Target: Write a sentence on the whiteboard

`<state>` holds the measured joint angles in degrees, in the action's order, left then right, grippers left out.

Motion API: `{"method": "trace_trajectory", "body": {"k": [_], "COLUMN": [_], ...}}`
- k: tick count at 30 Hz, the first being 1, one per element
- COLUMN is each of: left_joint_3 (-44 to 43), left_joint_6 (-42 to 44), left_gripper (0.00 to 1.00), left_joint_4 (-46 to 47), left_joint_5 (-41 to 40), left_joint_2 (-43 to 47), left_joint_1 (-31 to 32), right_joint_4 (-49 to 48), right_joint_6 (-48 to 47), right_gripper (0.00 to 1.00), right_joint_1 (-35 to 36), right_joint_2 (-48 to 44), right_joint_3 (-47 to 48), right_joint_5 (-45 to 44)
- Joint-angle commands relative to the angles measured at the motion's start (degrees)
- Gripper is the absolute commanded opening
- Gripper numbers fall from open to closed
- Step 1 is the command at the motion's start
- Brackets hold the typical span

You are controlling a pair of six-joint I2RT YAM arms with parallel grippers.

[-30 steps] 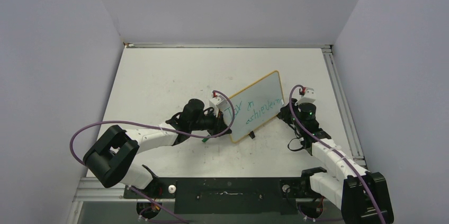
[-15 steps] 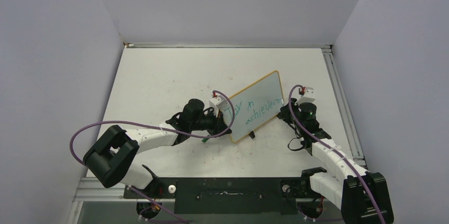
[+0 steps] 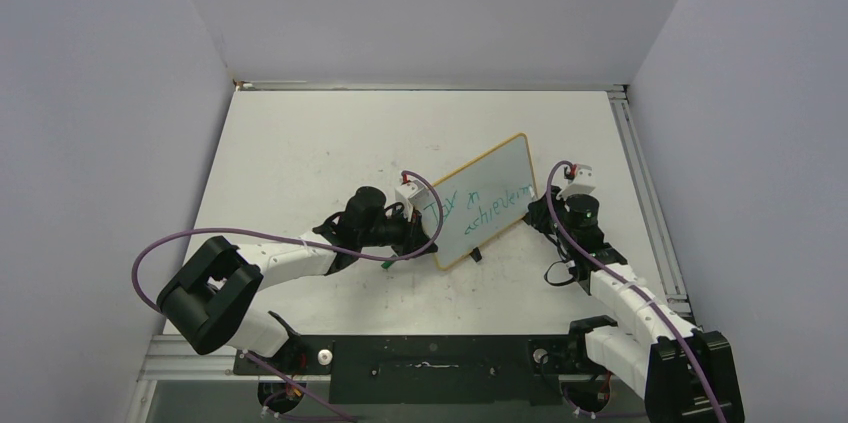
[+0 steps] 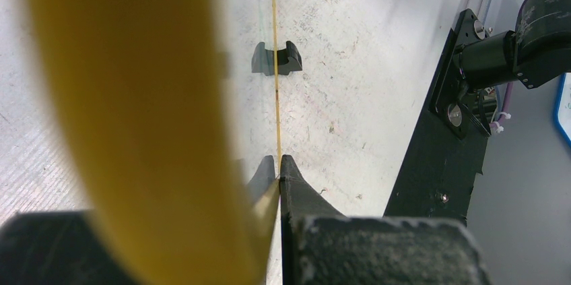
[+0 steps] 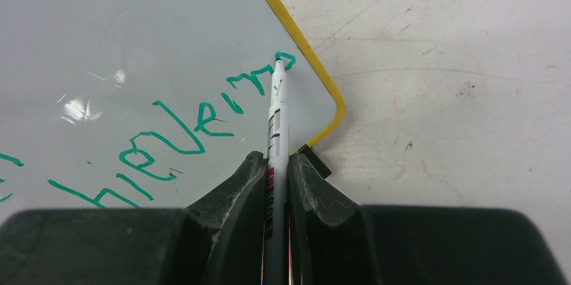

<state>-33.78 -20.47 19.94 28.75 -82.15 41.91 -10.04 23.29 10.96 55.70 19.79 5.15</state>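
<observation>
The whiteboard (image 3: 480, 198) stands tilted mid-table, white with a yellow rim (image 5: 316, 73). The sentence (image 3: 478, 205) is teal handwriting in two slanted lines; the right wrist view shows its end (image 5: 202, 123). My left gripper (image 3: 418, 226) is shut on the board's left edge; the left wrist view sees the rim edge-on (image 4: 275, 62) between the pinched fingertips (image 4: 293, 177). My right gripper (image 3: 545, 211) is shut on a white marker (image 5: 276, 130), whose tip touches the board at the last teal stroke near the right corner.
A black foot (image 4: 276, 58) clips the board's lower edge, another shows by the right corner (image 5: 316, 162). Grey walls enclose the table on three sides. A metal rail (image 3: 640, 193) runs along the right edge. A black base plate (image 3: 430, 353) lies at the near edge.
The right wrist shifted slightly along the board's right end. The left arm and the board have not moved.
</observation>
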Motion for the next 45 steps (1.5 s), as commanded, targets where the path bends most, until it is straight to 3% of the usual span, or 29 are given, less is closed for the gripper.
{"method": "trace_trajectory", "body": {"k": [1,34,45], "left_joint_3": [-0.6,-1.2,-0.8], "left_joint_6": [-0.8,-0.5,-0.7], "left_gripper": [0.00,0.00,0.00], "left_joint_4": [0.5,-0.7,-0.3], "left_joint_5": [2.8,2.6,2.4], "left_joint_2": [1.4,1.8,2.0], "left_joint_1": [0.4,0.3,0.4], "right_joint_4": [0.3,-1.5,0.7], "right_joint_6": [0.9,1.3,1.3], "right_gripper": [0.05,0.05,0.05], "right_joint_1": [0.4,0.3,0.3], "right_joint_2": [-1.3,2.7,-2.0], "right_joint_3": [0.5,2.2,1.9], "right_joint_5": [0.6,-4.1,-5.0]}}
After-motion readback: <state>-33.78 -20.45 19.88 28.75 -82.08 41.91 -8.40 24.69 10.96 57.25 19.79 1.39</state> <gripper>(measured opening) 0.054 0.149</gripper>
